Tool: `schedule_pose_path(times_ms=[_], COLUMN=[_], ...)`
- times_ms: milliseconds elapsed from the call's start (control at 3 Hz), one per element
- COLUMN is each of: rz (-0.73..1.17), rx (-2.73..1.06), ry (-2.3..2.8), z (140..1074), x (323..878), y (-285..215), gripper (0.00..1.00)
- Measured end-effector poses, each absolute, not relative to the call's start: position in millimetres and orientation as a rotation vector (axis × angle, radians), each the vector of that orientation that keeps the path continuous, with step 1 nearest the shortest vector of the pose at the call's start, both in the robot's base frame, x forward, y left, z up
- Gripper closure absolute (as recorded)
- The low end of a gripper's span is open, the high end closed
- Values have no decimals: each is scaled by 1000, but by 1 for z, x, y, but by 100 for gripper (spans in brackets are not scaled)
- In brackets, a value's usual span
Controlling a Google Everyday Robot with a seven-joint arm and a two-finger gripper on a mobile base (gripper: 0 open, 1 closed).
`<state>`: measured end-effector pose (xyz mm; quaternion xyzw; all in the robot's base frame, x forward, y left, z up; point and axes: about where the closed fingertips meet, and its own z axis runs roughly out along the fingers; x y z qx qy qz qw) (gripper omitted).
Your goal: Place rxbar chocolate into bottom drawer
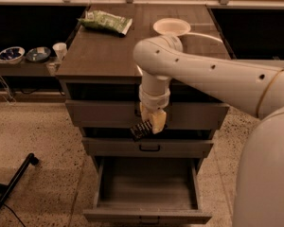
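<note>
White arm (213,77) comes in from 3 o'clock and bends down over the front edge of the table (99,56). The end effector (150,126) points down in front of the cabinet, level with the gap between the top drawer (104,113) and the middle drawer (189,148). End effector is clenched on the rxbar chocolate (140,130) – black wrapper, pale lettering, tilted, free end sticking out toward 8 o'clock from the yellowish fingers (157,119). The bar is held in the air in front of the drawer fronts; it seems to touch neither, but the view is dim there so not sure. Bottom drawer (146,216) is pulled out toward the camera, at 6 o'clock below the bar and well apart from it, with a small dark handle on its front at the frame's lower edge. Middle drawer is closed, its dark handle just below the bar. On the table: green crinkly bag (105,21) lying flat at the 11 o'clock corner, white bowl (171,26) at 1 o'clock, just behind the arm's bend. At 9 o'clock of the table sit two small bowls (12,54) side by side with a white cup (60,49) beside them, near the table's side. Black pole (12,188) lies slanted on the speckled floor (52,141) at 8 o'clock – robot's white body (265,174) fills the 4 o'clock corner.
</note>
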<state>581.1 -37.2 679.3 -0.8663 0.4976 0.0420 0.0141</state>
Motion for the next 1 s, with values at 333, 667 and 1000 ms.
schedule_pose_path(times_ms=[333, 667, 1000], rz=[150, 104, 50], rx=[-2517, -2377, -2304], ry=[1685, 1716, 1708], z=[636, 600, 601], x=[578, 570, 584], y=[-87, -125, -128], gripper=[100, 100, 100])
